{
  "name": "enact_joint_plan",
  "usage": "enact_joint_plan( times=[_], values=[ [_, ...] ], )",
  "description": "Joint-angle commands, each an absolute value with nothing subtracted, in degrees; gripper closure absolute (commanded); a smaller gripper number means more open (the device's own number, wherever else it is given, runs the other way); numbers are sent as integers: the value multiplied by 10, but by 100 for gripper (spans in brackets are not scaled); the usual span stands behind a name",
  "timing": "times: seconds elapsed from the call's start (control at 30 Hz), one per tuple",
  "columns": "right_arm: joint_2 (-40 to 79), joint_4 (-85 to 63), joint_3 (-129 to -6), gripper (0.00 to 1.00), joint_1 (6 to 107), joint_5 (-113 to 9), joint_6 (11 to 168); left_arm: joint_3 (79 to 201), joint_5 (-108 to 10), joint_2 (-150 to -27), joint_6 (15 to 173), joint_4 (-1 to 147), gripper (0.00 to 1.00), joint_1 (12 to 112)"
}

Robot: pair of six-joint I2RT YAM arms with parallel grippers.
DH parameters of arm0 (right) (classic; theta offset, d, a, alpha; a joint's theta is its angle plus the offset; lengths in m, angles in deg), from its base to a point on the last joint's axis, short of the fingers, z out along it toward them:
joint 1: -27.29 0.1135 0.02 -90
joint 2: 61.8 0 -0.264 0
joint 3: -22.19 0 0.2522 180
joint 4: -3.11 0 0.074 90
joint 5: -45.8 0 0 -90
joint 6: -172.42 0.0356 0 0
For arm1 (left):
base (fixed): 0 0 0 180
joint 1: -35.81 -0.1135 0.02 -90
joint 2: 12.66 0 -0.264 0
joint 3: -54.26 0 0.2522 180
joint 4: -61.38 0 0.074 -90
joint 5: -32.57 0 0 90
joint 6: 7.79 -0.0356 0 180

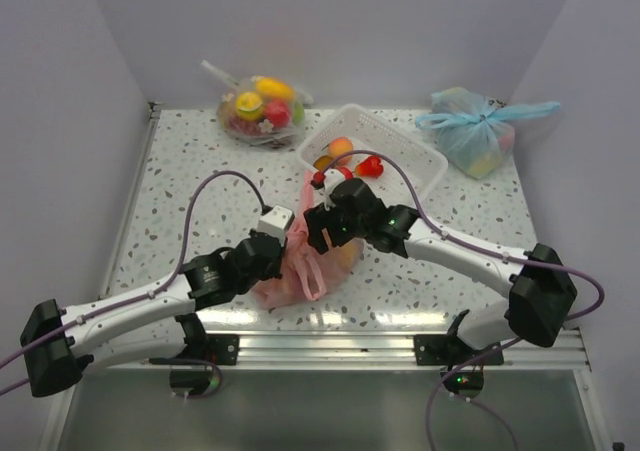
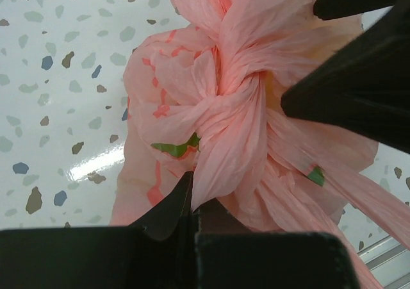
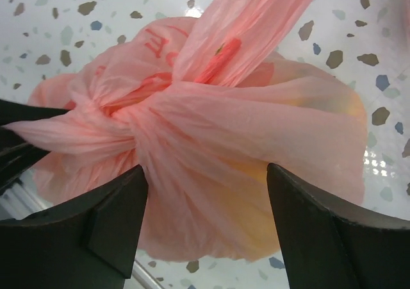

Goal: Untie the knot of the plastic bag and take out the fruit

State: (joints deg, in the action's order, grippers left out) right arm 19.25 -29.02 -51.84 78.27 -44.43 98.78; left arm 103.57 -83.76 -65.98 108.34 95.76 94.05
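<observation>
Pinching the knot [image 2: 230, 84] with left gripper [image 2: 194, 202] clamped, straddling the plastic bag [image 3: 256, 148] with right gripper [image 3: 208, 173] spread, by the counter [image 1: 200, 171]'s near edge; barely into untying, not yet emptying.

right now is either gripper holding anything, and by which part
The left gripper pinches the plastic bag by a handle strand coming off the knot. The right gripper is open astride the bag, holding nothing.
</observation>
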Motion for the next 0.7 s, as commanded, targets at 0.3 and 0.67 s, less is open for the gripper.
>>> enact_joint_plan(
  times=[0.3, 0.67],
  values=[
    [81, -245, -418, 100, 764, -199, 1124, 1062, -1007, -632, 1267, 1131, 100, 912],
    [-68, -150, -269, 100, 762, -273, 1237, 1113, -874, -634, 1212, 1026, 88, 731]
  ],
)
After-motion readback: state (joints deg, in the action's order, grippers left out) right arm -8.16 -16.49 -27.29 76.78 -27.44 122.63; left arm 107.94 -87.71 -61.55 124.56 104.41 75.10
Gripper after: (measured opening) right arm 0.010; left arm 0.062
